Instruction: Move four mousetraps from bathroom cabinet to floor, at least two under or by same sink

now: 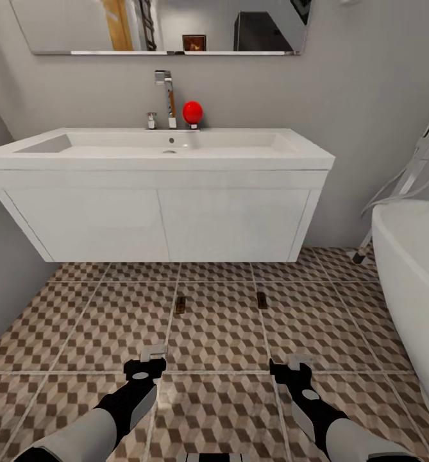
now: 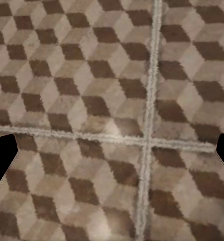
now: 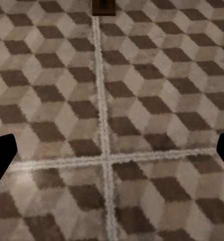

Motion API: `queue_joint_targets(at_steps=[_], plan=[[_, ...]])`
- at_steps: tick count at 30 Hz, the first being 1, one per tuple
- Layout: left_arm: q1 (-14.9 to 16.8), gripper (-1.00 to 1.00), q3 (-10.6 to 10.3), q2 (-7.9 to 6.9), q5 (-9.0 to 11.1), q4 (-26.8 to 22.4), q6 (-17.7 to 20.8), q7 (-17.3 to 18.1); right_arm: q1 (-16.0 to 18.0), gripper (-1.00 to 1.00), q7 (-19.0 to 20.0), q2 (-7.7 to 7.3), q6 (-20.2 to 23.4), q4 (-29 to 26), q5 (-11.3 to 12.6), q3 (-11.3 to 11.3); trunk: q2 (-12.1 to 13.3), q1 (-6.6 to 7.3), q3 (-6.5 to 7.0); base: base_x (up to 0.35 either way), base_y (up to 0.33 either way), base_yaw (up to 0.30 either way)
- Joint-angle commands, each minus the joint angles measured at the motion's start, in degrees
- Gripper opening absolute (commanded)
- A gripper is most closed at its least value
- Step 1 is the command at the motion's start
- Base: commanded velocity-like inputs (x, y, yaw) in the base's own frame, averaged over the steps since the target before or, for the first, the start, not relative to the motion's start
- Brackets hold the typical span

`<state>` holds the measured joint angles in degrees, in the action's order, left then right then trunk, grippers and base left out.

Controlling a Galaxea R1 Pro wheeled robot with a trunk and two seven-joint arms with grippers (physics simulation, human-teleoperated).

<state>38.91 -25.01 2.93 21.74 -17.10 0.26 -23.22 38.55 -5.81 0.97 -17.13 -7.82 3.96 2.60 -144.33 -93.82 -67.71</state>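
Observation:
Two small brown mousetraps lie on the cube-patterned bathroom floor (image 1: 214, 333) in front of the sink unit: one (image 1: 180, 305) left of centre, the other (image 1: 261, 299) to its right. The right one's edge shows in the right wrist view (image 3: 103, 7). The white bathroom sink (image 1: 163, 151) with its chrome tap (image 1: 168, 96) hangs on the wall above them. My left gripper (image 1: 151, 359) and right gripper (image 1: 290, 367) hover low over the tiles, nearer to me than the traps. Both stand open and hold nothing; dark fingertips (image 2: 1, 158) (image 3: 1, 155) sit wide apart over bare tiles.
A white bathtub (image 1: 410, 269) fills the right side. A grey wall (image 1: 2, 282) closes in the left. A red ball-shaped object (image 1: 192, 112) stands on the sink beside the tap, under a mirror (image 1: 163, 25). Open tiled floor lies between my grippers and the sink.

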Motion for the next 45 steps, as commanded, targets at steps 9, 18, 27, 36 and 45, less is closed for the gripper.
queue_joint_targets(at_steps=[9,18,27,36,45], plan=[[0.03,1.0,-0.6,0.16,0.49,-0.03,0.02,-0.4,0.03,1.0,-0.17,0.01,0.8,0.38,0.5,0.3,0.11,0.24,1.96,0.0,0.0,0.0],[0.03,1.0,-0.62,0.14,0.52,-0.03,0.08,-0.42,0.03,1.0,-0.33,0.21,3.89,0.43,0.52,0.24,0.23,0.47,3.95,0.0,0.0,0.0],[0.03,1.0,-0.65,0.02,0.56,-0.03,0.06,-0.39,0.03,1.0,-0.52,0.38,4.54,0.43,0.51,0.21,0.35,0.7,5.94,0.0,0.0,0.0],[0.03,1.0,-0.69,-0.09,0.55,-0.03,0.01,-0.41,0.03,1.0,-0.67,0.22,4.64,0.43,0.45,0.21,0.47,0.94,7.94,0.0,0.0,0.0],[0.03,1.0,-0.74,-0.12,0.56,0.2,0.0,-0.45,-0.02,1.0,-0.64,-0.28,4.65,0.43,0.46,0.21,0.59,1.17,9.93,0.0,0.0,0.0]])
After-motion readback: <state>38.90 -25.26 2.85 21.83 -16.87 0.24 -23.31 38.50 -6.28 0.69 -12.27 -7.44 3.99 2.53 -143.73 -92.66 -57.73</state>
